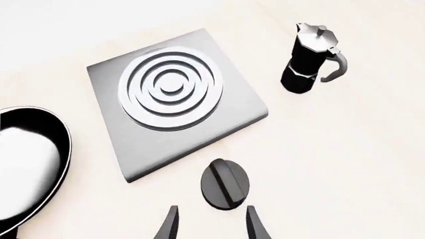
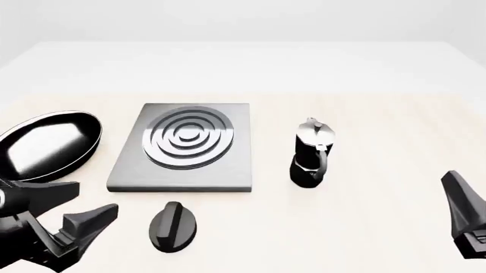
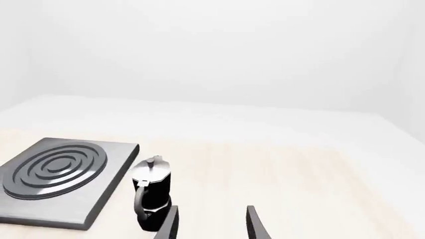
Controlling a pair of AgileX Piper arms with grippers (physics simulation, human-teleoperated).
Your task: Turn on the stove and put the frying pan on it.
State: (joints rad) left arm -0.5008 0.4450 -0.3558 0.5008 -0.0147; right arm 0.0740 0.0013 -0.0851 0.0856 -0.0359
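1. The frying pan (image 2: pixel 47 145) is sitting on the table (image 2: pixel 365 216) just left of the stove (image 2: pixel 184 148), a narrow strip of table showing between them; its glossy inside is catching a bright reflection, and its handle is not showing clearly in any view.
2. The left gripper (image 2: pixel 79 213) is hovering near the stove's front left corner, below the pan in the front view, with its fingers (image 1: pixel 170 224) standing apart and nothing between them.
3. The knob (image 2: pixel 172 226) is lying on the table just in front of the stove's front edge, apart from the slab; in the left wrist view it is sitting just ahead of the open fingertips, not touched by them.
4. The stove is lying flat, its ringed burner (image 2: pixel 186 140) bare, with nothing resting on it.
5. The moka pot (image 2: pixel 311 153) is standing upright to the right of the stove, near but not touching it, its handle facing the arms' side.
6. The right gripper (image 3: pixel 211 224) is hanging well to the right of the stove, past the moka pot, with its fingers (image 3: pixel 256 224) spread apart and holding nothing.
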